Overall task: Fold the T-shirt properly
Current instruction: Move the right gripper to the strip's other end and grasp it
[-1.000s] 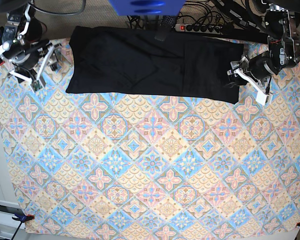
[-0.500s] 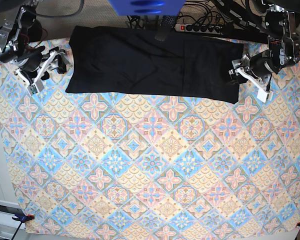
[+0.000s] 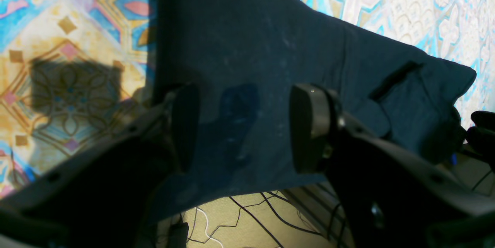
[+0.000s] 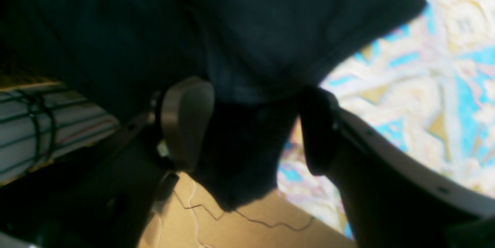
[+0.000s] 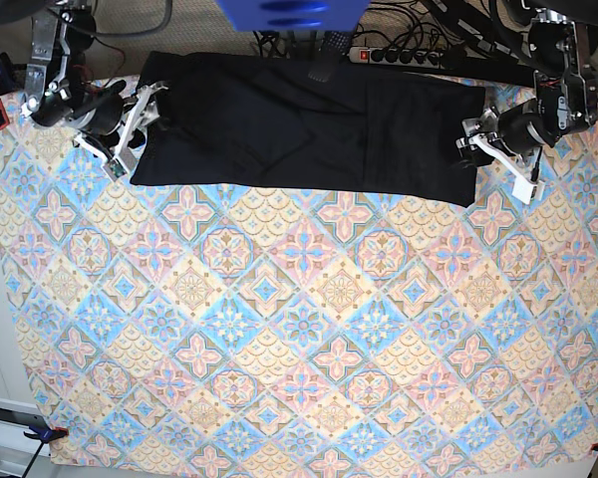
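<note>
The black T-shirt [image 5: 309,124] lies as a long flat band across the far side of the table. My left gripper [image 5: 469,147] is at its right end. In the left wrist view the left gripper [image 3: 247,128] stands open, its pads [image 3: 309,128] straddling the T-shirt [image 3: 270,47] near the table's back edge. My right gripper [image 5: 145,121] is at the shirt's left end. In the right wrist view the right gripper [image 4: 251,128] is open too, with a hanging corner of the T-shirt [image 4: 232,27] between its fingers [image 4: 187,120].
A patterned tablecloth [image 5: 299,329] covers the table. A power strip [image 5: 399,55] and cables lie just behind the shirt, past the back edge. A blue object [image 5: 289,12] sits at the top middle. Floor with cables [image 3: 239,217] shows below the left gripper.
My right arm has swung in from the table's corner to the shirt's left end, jaws still wide. The left arm and the shirt have stayed put.
</note>
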Available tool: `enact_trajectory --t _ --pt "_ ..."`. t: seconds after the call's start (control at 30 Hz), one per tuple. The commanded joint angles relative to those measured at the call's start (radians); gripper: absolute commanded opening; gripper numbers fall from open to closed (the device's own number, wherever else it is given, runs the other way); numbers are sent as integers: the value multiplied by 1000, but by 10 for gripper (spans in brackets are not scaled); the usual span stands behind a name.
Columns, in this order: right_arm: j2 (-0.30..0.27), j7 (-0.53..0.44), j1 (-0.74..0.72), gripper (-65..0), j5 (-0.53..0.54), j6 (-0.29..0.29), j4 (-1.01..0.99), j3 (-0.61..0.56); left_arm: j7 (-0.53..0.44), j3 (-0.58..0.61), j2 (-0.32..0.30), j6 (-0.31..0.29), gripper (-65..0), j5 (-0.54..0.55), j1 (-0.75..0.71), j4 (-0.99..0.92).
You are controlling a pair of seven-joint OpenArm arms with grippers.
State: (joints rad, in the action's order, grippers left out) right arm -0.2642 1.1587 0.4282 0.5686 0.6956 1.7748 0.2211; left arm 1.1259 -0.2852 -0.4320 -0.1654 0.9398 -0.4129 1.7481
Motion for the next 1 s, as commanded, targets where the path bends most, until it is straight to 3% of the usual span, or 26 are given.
enact_trajectory --t 0.0,0.37,0.97 --pt "-13 -7 1 -268 6 3 -14 1 -8 -7 -14 -6 -286 12 4 16" --pt "-11 -59 -32 -268 1 3 -209 1 -8 -7 -14 -7 -286 15 4 17" --pt "-11 -67 -82 -268 6 3 -304 5 -8 -7 -14 -7 -286 15 3 17"
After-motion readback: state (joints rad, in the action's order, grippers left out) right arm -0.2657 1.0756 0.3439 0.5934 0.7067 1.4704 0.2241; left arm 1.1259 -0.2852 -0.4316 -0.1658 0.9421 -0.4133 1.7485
